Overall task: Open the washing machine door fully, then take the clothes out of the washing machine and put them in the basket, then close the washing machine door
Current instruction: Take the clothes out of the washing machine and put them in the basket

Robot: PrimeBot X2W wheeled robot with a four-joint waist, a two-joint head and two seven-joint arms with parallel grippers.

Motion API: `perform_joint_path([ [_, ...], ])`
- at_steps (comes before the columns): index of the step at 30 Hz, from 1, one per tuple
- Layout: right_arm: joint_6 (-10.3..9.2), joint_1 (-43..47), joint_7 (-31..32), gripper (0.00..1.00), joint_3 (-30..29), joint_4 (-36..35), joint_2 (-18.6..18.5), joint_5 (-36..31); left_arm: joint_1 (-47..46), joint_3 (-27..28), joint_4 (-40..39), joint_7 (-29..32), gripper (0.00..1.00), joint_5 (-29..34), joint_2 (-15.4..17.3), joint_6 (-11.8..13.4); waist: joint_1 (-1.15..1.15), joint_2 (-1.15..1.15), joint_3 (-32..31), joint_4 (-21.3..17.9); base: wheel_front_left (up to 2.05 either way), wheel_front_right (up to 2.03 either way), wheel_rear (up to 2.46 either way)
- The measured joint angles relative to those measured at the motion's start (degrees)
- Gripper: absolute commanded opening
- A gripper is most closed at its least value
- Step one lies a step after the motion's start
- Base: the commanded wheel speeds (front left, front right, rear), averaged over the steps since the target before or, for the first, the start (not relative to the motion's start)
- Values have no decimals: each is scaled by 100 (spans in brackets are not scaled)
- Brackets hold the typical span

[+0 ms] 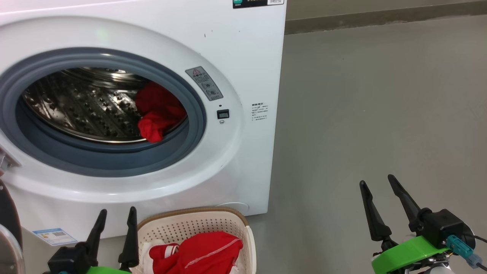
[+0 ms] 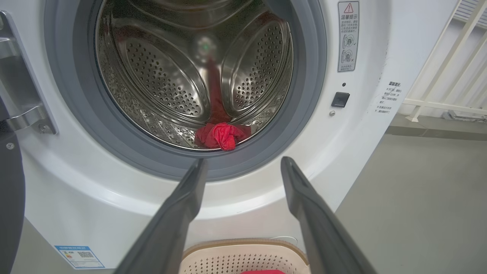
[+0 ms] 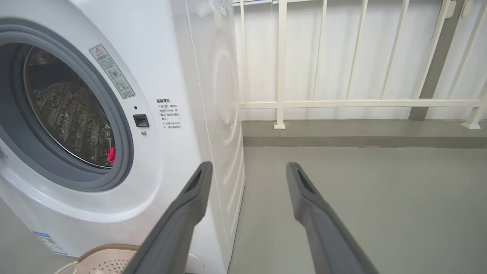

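The door [image 1: 5, 213] stands open at far left. The left gripper [image 1: 118, 210], fingers spread and empty, hangs below the washer [image 1: 243, 76] mouth, just beside the basket [image 1: 198, 224] holding red clothes [image 1: 205, 251]. More red cloth [image 1: 159, 110] lies in the drum, well above that gripper. The right gripper [image 1: 376, 179], likewise spread and empty, hangs over the floor [image 1: 380, 95].

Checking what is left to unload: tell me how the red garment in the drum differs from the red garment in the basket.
Place: the garment in the drum lies at the right of the steel drum, near its opening; the garment in the basket rests in the basket on the floor. Look: the first shows only red; the second shows white trim stripes and white patches. Both are bunched bright red fabric.
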Motion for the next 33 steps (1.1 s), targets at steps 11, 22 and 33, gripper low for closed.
perform_joint_path([
  [11,0,-1,0,100,0,-26,-14,0,-5,27,-16,0,100,-2,-20,-42,0,0,81,44,0,0,0],
  [22,0,-3,0,100,3,-30,-15,1,-7,31,-16,0,100,-25,-22,-43,0,0,130,50,0,0,0],
  [33,0,-23,0,100,10,-37,-14,1,-55,4,7,0,100,-29,-24,-43,0,0,283,46,0,0,0],
])
